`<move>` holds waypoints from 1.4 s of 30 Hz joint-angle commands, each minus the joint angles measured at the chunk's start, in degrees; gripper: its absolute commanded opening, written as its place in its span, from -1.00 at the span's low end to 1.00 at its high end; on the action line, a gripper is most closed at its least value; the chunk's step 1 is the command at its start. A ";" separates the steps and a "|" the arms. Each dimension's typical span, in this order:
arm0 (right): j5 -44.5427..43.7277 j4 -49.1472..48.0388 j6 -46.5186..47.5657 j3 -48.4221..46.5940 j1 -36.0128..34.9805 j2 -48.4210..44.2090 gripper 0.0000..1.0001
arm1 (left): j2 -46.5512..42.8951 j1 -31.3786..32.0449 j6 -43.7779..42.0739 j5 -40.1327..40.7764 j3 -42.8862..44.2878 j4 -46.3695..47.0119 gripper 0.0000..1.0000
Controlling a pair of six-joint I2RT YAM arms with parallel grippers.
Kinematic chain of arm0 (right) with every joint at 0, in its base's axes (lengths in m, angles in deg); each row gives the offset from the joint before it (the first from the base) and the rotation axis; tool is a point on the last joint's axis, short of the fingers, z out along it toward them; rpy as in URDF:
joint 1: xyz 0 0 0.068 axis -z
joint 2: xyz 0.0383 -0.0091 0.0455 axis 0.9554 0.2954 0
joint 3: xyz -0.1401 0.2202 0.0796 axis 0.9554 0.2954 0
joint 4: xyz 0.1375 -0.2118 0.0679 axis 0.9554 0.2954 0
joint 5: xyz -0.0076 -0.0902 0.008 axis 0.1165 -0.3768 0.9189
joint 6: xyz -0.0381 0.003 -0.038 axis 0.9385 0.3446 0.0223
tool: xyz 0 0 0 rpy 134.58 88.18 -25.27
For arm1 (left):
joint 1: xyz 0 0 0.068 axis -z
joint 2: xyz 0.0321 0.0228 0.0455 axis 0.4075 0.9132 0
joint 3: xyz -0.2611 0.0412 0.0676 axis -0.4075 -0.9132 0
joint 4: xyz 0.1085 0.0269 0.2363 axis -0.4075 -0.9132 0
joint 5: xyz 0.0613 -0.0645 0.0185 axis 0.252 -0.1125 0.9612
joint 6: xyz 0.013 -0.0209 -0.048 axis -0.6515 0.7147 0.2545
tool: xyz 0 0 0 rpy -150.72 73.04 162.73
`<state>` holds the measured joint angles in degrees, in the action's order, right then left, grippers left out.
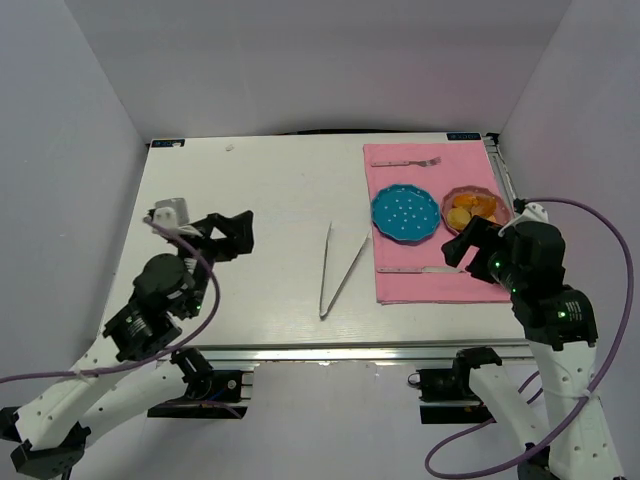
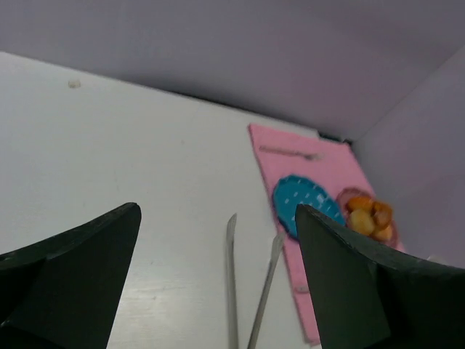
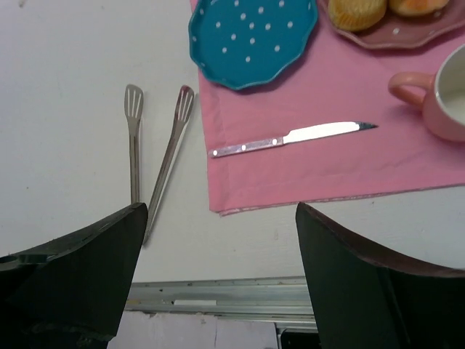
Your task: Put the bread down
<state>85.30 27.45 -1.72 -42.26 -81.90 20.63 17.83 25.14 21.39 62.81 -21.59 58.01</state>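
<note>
— Well, where is the bread (image 3: 356,13)?
— It lies on the pink plate (image 3: 407,36), beside other golden pieces, on the pink mat (image 3: 327,167) at the right side of the bench (image 1: 260,230).
— And the fingers?
— The right fingers (image 3: 349,276) stand apart over the mat's near part, holding nothing. The left fingers (image 2: 73,276) are wide apart too, far left.

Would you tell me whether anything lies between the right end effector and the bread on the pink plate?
Only a knife lies flat on the mat between the right end effector and the bread; a pink mug stands aside.
</note>
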 commanded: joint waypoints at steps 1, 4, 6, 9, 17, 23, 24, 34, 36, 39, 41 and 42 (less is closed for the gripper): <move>-3.73 -1.56 2.39 -4.89 0.03 -1.35 0.79 | 7.41 0.03 -2.44 -4.70 -0.70 -7.55 0.96; -5.05 -0.50 4.06 -7.86 0.03 -2.22 0.79 | 13.72 0.03 -3.13 -13.62 -0.96 -5.98 0.96; -5.66 -0.33 5.03 -8.75 0.03 -3.36 0.79 | 16.89 0.03 -3.75 -17.16 -1.83 -2.65 0.96; -7.86 0.90 5.56 -11.91 0.03 -3.20 0.79 | 24.62 0.03 -4.02 -20.25 -1.84 0.86 0.96; -8.82 7.66 9.16 -23.77 0.03 2.43 0.79 | 41.23 2.48 -8.93 -22.89 3.59 4.14 0.96; -10.24 7.41 10.22 -24.75 -0.06 3.05 0.79 | 50.38 6.18 -10.96 -19.73 6.77 3.26 0.96; -10.15 7.32 10.05 -24.57 0.03 2.87 0.79 | 51.26 6.44 -11.05 -20.08 6.95 3.34 0.96; -9.01 7.58 8.90 -21.85 0.03 0.59 0.79 | 58.21 9.87 -10.00 -17.44 7.21 3.69 0.96; -8.92 7.58 8.90 -21.32 0.03 0.41 0.79 | 59.70 9.87 -9.47 -17.88 7.48 3.96 0.96; -8.92 7.32 8.90 -20.62 0.03 0.15 0.79 | 61.98 9.96 -7.36 -17.88 8.62 3.70 0.96; -8.83 7.06 8.99 -20.27 0.03 -0.03 0.79 | 62.87 9.96 -4.82 -17.27 9.32 3.17 0.96; -8.74 6.97 8.90 -19.92 0.03 -0.03 0.79 | 63.22 9.87 -3.94 -17.09 9.24 3.43 0.96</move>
<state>76.41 35.48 6.98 -62.87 -81.90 21.11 81.19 34.82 13.91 44.21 -14.51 60.72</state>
